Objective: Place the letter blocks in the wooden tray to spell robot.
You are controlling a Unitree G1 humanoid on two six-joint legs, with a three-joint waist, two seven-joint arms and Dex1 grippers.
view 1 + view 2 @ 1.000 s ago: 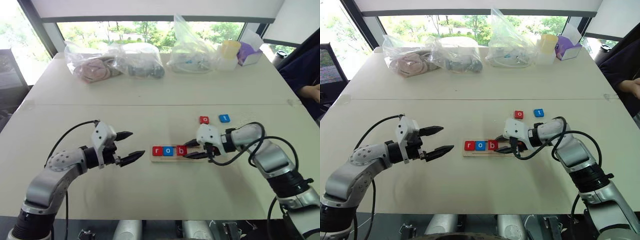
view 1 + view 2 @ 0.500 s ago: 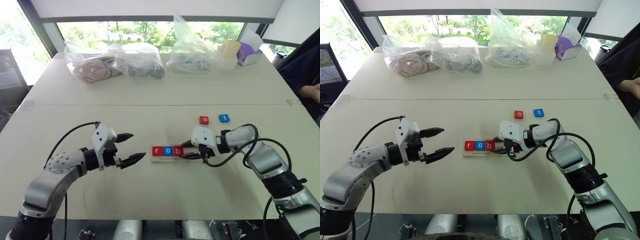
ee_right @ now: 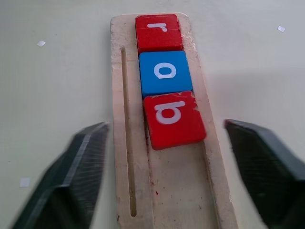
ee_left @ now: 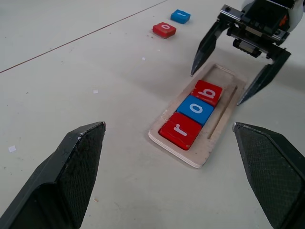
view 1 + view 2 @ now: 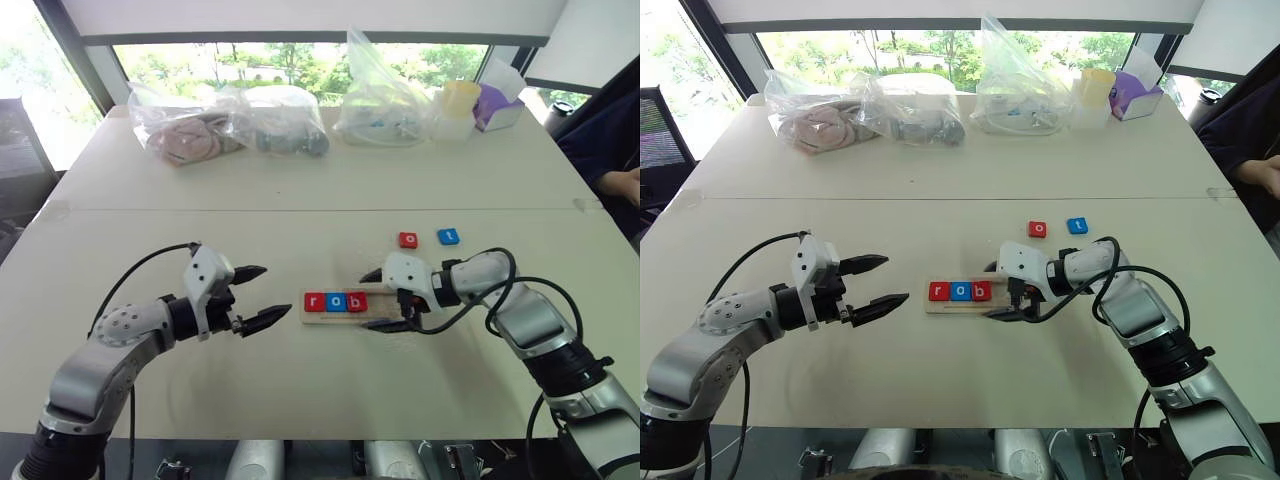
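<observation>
wooden tray (image 5: 345,309): lies on the tabletop (image 5: 300,200) between the 2 grippers; red r (image 4: 181,130), blue o (image 4: 196,109) and red b (image 4: 207,92) sit in its slot, filling the end nearer the left gripper.
loose blocks: a red o (image 5: 408,240) and a blue t (image 5: 449,237) lie on the tabletop beyond the tray, well apart from it.
right gripper (image 5: 386,300): at the tray's empty end, fingers spread wide and holding nothing, 1 on each side of the tray.
left gripper (image 5: 258,295): hovers off the tray's r end, fingers apart, empty.
right wrist view: the b sits slightly crooked, 1 corner riding on the tray's rim; a thin groove runs alongside the slot.
change: half a second ago the right fingers were pinched together at the b; now they stand open.
</observation>
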